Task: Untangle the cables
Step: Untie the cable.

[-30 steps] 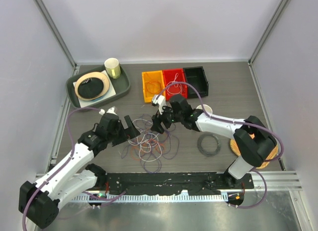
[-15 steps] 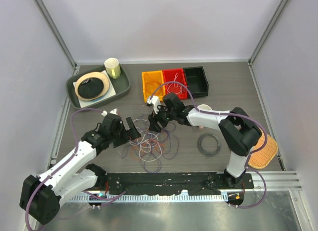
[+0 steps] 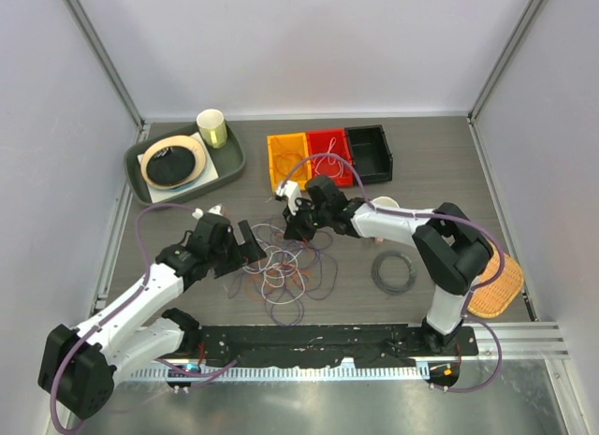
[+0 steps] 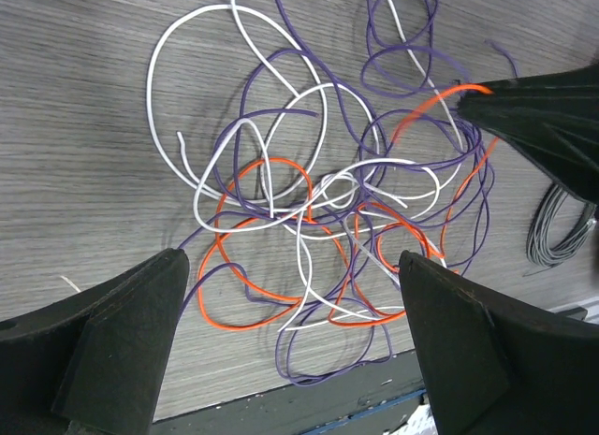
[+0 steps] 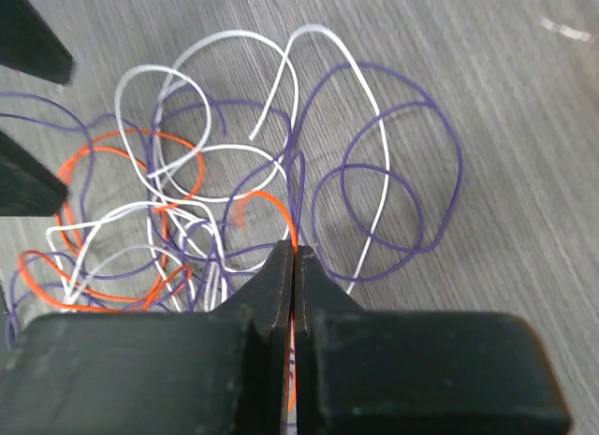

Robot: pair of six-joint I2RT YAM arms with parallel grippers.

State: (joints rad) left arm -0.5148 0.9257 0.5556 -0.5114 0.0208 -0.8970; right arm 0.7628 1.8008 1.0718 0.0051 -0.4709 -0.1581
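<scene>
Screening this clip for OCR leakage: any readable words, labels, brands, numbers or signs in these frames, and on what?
None: no text can be read in any view.
The cup, tray, orange bin, red bin and black bin show no print.
The cables show no markings, even close up in the wrist views.
</scene>
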